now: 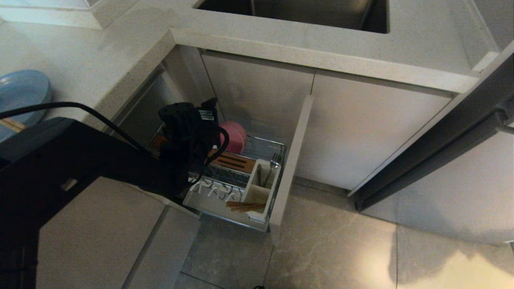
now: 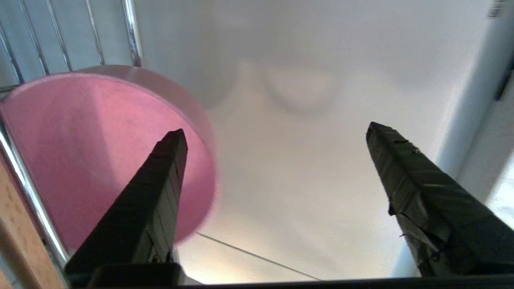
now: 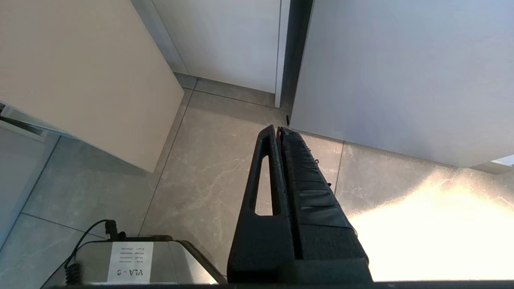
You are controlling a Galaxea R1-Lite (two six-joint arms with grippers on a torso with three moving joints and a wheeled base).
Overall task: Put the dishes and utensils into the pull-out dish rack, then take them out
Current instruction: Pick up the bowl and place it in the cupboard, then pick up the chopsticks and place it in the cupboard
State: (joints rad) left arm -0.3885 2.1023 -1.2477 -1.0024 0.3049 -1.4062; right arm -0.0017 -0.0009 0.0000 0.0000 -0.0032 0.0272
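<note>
The pull-out dish rack (image 1: 277,148) stands drawn out from under the counter, its beige front panel (image 1: 291,160) towards the floor. A pink bowl (image 1: 237,136) rests on its side at the rack's back, by the wooden strip (image 1: 233,160). Chopsticks (image 1: 245,206) lie at the near end of the white caddy (image 1: 263,184). The blue plate (image 1: 20,94) sits on the counter at far left. My left arm (image 1: 120,160) reaches over the rack. The left gripper (image 2: 275,128) is open, one finger (image 2: 160,180) in front of the pink bowl (image 2: 80,152), nothing gripped. The right gripper (image 3: 280,129) hangs shut over the floor.
A metal fork (image 1: 275,160) stands in the caddy, and white pegs (image 1: 217,190) line the rack's near side. A sink (image 1: 301,12) is set in the counter above. A large grey appliance stands at the right. A light-brown wooden piece (image 1: 12,124) lies by the plate.
</note>
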